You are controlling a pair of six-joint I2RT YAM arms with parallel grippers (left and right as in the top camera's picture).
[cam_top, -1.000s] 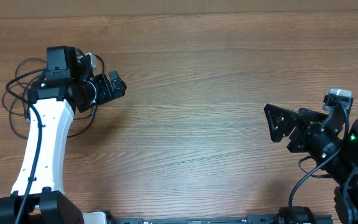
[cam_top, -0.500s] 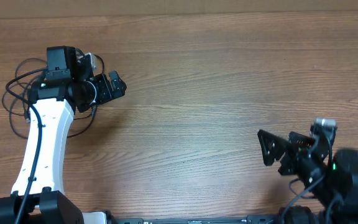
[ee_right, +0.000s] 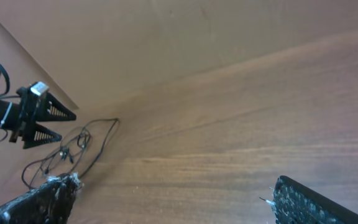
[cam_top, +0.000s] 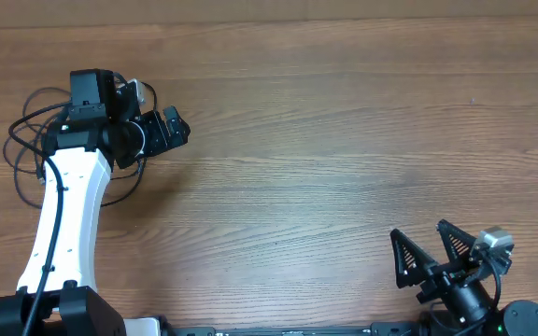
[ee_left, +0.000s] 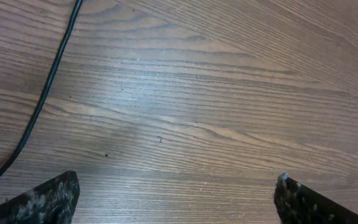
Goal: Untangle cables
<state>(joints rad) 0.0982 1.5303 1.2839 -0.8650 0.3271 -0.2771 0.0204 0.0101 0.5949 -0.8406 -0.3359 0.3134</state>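
Several thin black cables (ee_right: 72, 148) lie in a loose tangle at the far-left side of the brown wood-grain table (cam_top: 325, 121), partly under the white-and-black left arm (cam_top: 63, 215). The left gripper (ee_left: 176, 202) hangs just beside the tangle, jaws spread wide and holding nothing. One black strand (ee_left: 50, 81) runs past its left finger across bare wood. The right gripper (cam_top: 427, 250) sits well apart at the near-right edge, its jaws also wide and empty.

Wood table (cam_top: 325, 140); tangled black cables (cam_top: 26, 131) at left.
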